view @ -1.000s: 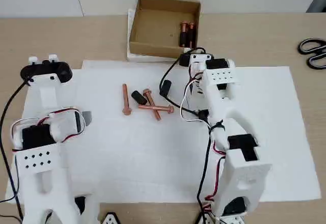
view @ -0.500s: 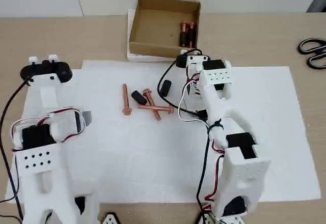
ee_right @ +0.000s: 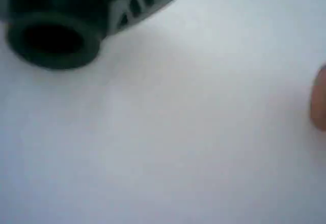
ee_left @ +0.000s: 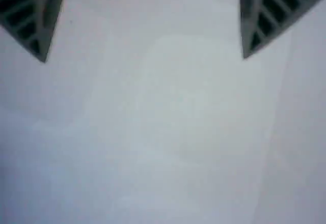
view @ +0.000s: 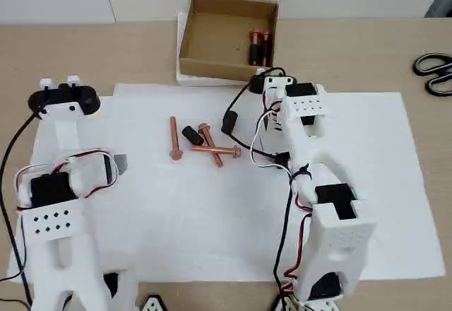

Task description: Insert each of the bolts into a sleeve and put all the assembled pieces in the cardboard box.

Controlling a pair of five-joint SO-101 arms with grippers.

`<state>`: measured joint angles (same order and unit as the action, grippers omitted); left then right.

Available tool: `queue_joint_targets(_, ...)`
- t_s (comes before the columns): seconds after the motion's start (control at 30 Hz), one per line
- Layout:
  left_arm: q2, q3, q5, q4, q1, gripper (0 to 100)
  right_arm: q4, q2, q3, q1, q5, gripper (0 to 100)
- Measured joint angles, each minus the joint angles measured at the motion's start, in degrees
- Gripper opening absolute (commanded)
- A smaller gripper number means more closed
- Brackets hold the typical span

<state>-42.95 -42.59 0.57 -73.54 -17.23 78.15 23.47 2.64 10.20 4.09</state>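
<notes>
Three copper bolts lie loose on the white sheet, one of them a little apart to the left. A black sleeve lies among them. My right gripper is just right of them, shut on a second black sleeve. In the right wrist view that sleeve turns its hollow end to the camera, against a ribbed finger. The cardboard box at the back holds two assembled pieces. My left gripper hangs open over bare sheet at the left.
Scissors lie at the table's far right edge. Black and red cables trail from the right arm across the sheet near the bolts. A copper blur shows at the edge of the right wrist view.
The right arm swayed slightly left and back, and the sleeve in its gripper stayed at about the same spot. The left arm, the bolts and the box have not moved.
</notes>
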Motion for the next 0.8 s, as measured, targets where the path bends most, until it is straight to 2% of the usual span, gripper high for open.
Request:
queue_joint_targets(0.17, 0.0, 0.0, 0.0, 0.0, 0.0, 23, 0.8, 0.1, 0.8, -1.5, 0.2, 0.4)
queue_joint_targets(0.37, 0.5, 0.0, -0.9, 0.0, 0.0, 23, 11.0, -0.7, 8.7, -5.2, 1.8, 0.4)
queue_joint_targets(0.6, 0.5, 1.8, -1.8, -2.0, 1.1, 23, 17.9, -14.8, 13.9, -5.4, 1.9, 0.4)
queue_joint_targets(0.8, 1.0, 4.6, -1.6, -3.3, 6.7, 23, 19.5, -29.7, 14.0, -5.6, 1.9, 0.4)
